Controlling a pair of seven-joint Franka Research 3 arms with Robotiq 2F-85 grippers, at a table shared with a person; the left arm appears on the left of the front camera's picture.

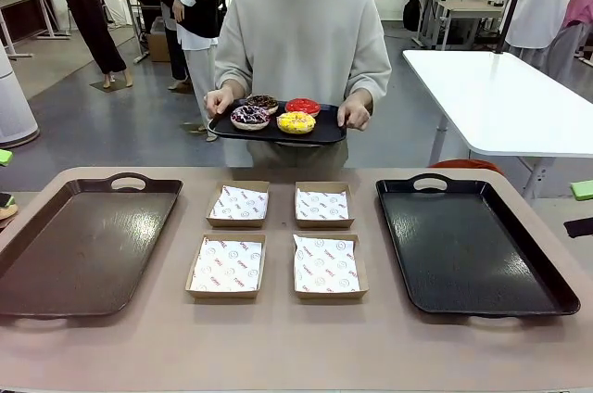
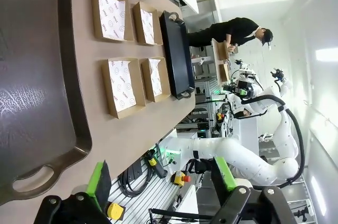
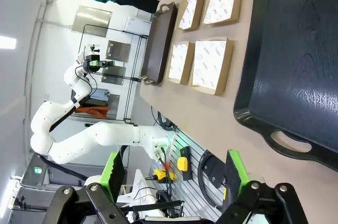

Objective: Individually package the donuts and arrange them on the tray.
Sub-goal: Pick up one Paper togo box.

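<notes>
My left gripper [image 2: 161,179] and right gripper [image 3: 174,174] both gape wide, nothing between the pads. Ahead of them lie four paper-lined boxes [image 1: 239,205]. The donuts [image 1: 296,121] sit well beyond both grippers, on a small black tray [image 1: 324,134] that the person [image 1: 306,31] holds past the table [image 1: 278,342].

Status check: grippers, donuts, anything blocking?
Left gripper open, empty; right gripper open, empty. Four donuts on small black tray, held by person, off table. Paper-lined boxes between brown tray and large black tray. No obstruction seen.

4 boxes [image 1: 238,205] between 2 trays [image 1: 83,245]
</notes>
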